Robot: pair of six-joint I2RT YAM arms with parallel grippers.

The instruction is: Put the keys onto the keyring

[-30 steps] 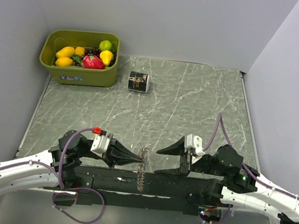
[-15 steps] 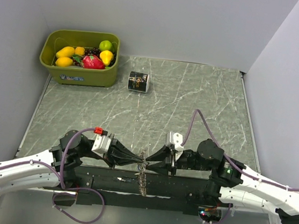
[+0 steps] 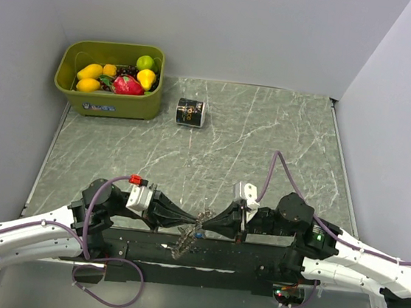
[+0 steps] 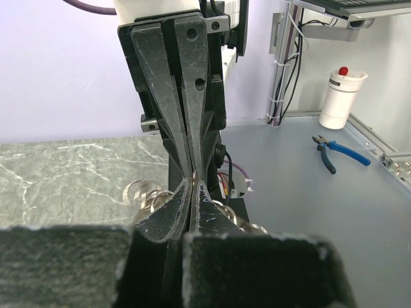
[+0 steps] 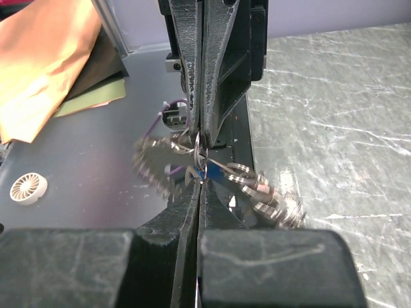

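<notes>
Our left hand (image 3: 192,219) pinches the keyring (image 3: 183,241) at near edge of tabletop (image 3: 267,131), right hand (image 3: 211,221) shut on the same ring; we judge threading unfinished.

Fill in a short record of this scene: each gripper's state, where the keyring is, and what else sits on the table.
Left gripper: shut on the thin round metal keyring fringed with silver keys
Right gripper: shut on the same keyring, tip to tip with the left
Keyring position: dangling below the two meeting tips
Far left: green plastic bin of toy fruit
Beside bin: small black labelled can
</notes>
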